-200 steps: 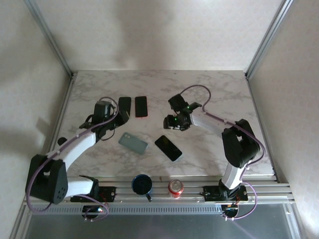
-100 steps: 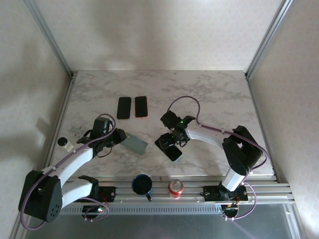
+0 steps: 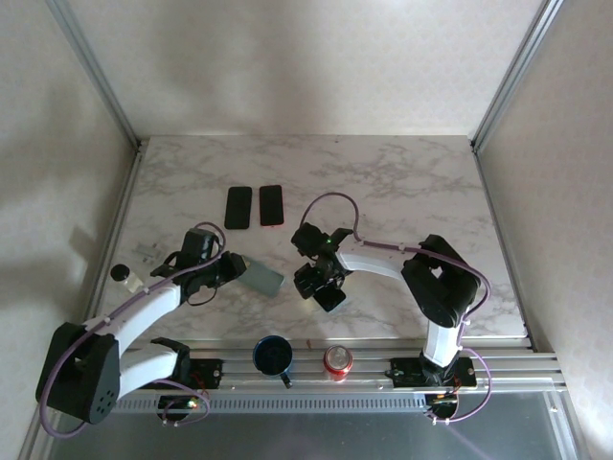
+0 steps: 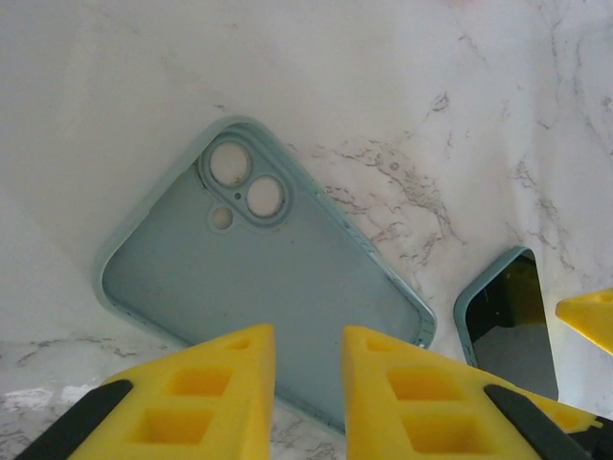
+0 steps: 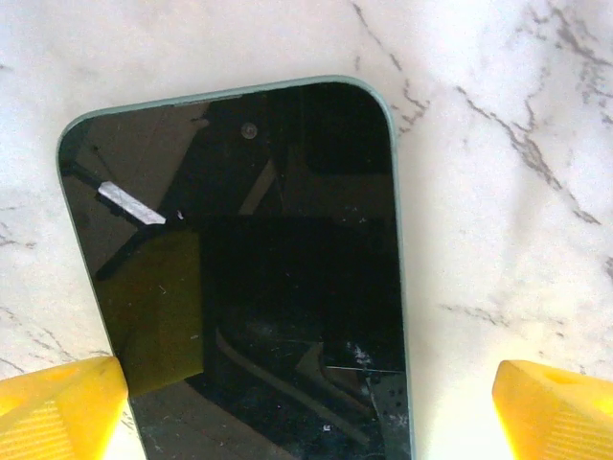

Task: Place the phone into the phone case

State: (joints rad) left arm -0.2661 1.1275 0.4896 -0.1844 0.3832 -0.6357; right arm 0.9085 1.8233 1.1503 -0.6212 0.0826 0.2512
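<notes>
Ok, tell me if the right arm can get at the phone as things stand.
Probably yes: the right fingers stand wide open either side of the phone, with nothing between.

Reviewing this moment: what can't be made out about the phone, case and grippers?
Left wrist: phone case near end hidden behind the left gripper fingers; whether they pinch it is unclear.
Right wrist: phone lower end cut off by the bottom edge.
Top external: right gripper covers most of the phone; small dark object by the left arm too small to identify.
</notes>
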